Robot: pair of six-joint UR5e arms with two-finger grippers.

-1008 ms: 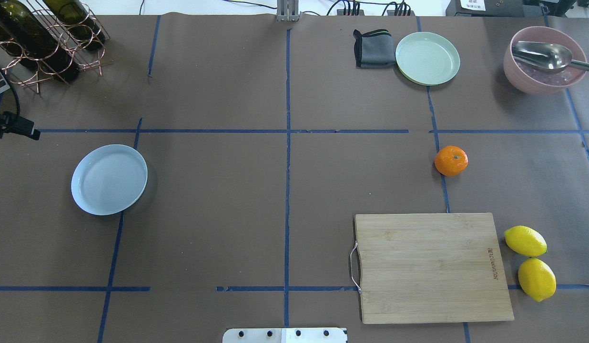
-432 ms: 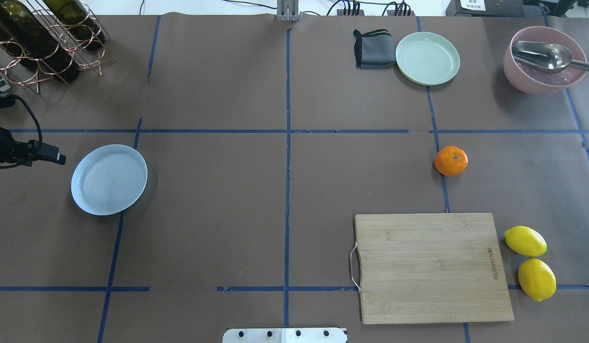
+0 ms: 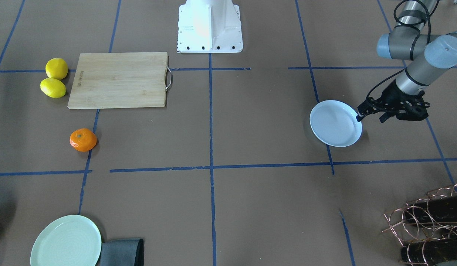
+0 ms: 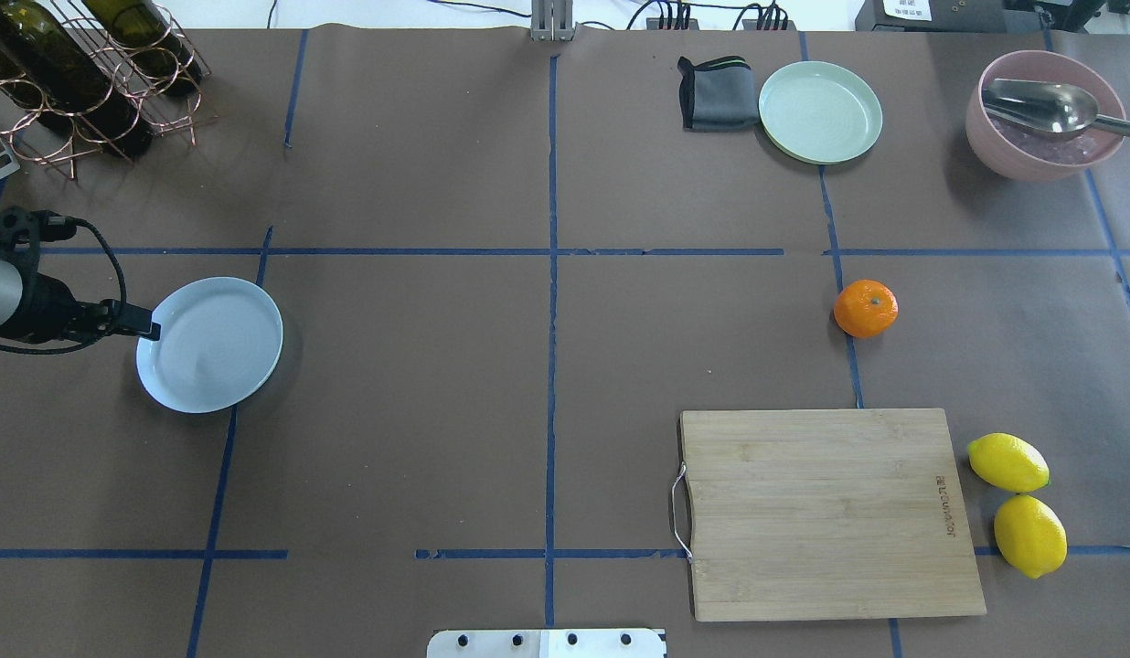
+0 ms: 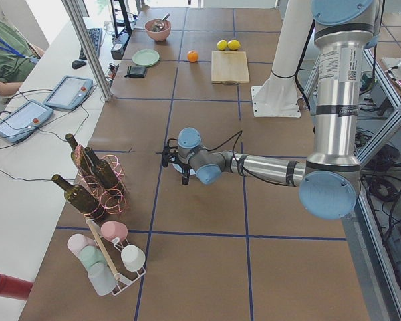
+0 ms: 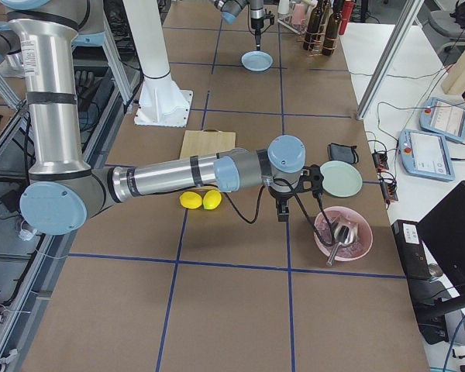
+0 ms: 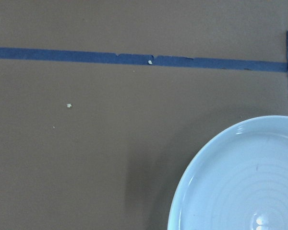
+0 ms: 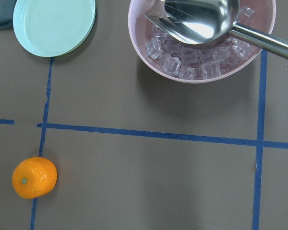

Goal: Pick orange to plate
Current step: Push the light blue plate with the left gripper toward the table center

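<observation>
The orange point(image 4: 866, 308) lies on the brown table on a blue tape line, right of centre, also low left in the right wrist view point(image 8: 34, 177). The pale bluish plate point(image 4: 208, 344) sits far off at the left, bare. My left gripper point(image 4: 135, 323) hangs at the plate's left rim point(image 3: 358, 127), fingers apparently open and holding nothing. The left wrist view shows only part of the plate point(image 7: 240, 182). My right gripper point(image 6: 281, 215) shows only from the side, between the orange and the pink bowl; it is open and holding nothing.
A wooden cutting board point(image 4: 826, 512) lies near the orange, with two lemons point(image 4: 1007, 461) beside it. At the back right are a mint-green plate point(image 4: 820, 111), a grey cloth point(image 4: 716, 93) and a pink bowl point(image 4: 1045, 114) with ice and spoon. A bottle rack point(image 4: 80, 73) stands back left.
My left arm has come in from the table's left edge, its fingertip travelling right and nearer until it reaches the plate's rim. The orange and plate have not moved.
</observation>
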